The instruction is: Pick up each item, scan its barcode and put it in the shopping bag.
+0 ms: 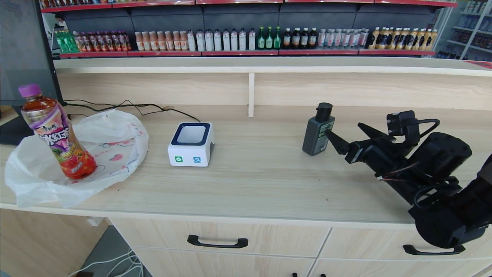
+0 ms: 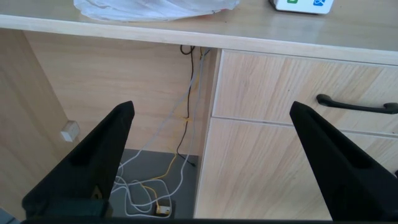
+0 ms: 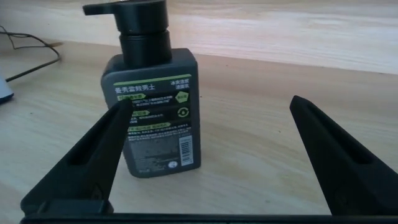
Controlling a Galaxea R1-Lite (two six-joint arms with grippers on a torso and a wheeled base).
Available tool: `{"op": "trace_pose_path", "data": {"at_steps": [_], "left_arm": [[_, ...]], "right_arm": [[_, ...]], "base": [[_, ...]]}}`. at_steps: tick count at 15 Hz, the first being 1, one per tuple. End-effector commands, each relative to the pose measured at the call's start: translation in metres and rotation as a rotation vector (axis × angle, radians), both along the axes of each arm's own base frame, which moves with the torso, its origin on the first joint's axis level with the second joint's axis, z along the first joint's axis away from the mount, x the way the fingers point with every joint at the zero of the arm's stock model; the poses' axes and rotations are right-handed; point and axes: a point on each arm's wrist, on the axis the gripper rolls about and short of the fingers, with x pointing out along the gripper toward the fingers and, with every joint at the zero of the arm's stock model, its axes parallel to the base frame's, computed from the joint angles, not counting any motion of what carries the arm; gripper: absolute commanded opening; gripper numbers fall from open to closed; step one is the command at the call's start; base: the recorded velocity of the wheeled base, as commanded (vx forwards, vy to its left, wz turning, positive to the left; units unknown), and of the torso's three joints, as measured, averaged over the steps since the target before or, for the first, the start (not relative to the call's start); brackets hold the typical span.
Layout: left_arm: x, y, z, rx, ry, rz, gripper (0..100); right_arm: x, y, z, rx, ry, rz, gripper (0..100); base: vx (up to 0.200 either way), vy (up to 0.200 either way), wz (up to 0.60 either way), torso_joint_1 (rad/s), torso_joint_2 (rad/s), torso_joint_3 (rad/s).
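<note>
Shopping bag (image 1: 119,132): we see it white, spread open on the table's (image 1: 250,181) left.
Drink bottle (image 1: 57,138): purple-capped, standing on it.
Scanner (image 1: 191,144): white, centre.
Pump bottle (image 1: 317,132): dark grey, upright, right.

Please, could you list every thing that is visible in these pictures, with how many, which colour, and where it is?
drink bottle: one, reddish with purple cap, leaning on the shopping bag
shopping bag: one, white, left end of the counter
scanner: one, white with dark-blue top, middle of the counter
pump bottle: one, dark grey with black pump, upright on the right
cables: a few, black, behind the bag
counter: one, light wood
drawers: several, light wood with black handles, under the counter
shelf bottles: many, mixed colours, behind the counter
right gripper: black, fingers open, beside the pump bottle
left gripper: black, fingers open, facing the drawers
</note>
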Motion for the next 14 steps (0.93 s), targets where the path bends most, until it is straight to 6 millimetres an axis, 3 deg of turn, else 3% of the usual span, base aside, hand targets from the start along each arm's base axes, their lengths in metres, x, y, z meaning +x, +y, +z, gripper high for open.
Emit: {"op": "trace_pose_path", "data": {"at_steps": [1,4,10,14], "left_arm": [[0.0,0.0,0.0,0.002,0.0,0.0,100],[0.0,0.0,0.0,0.002,0.0,0.0,100],[0.0,0.0,0.0,0.0,0.0,0.0,100],[0.0,0.0,0.0,0.0,0.0,0.0,100]], "right_arm": [[-0.02,0.015,0.013,0.007,-0.029,0.06,100],[-0.026,0.044,0.009,0.013,-0.014,0.157,100],[-0.021,0.072,-0.003,0.0,0.007,0.228,100],[-0.011,0.073,-0.004,0.006,-0.006,0.219,100]], "base": [[0.0,0.0,0.0,0.0,0.0,0.0],[0.0,0.0,0.0,0.0,0.0,0.0],[0.0,0.0,0.0,0.0,0.0,0.0],[0.0,0.0,0.0,0.0,0.0,0.0]]}}
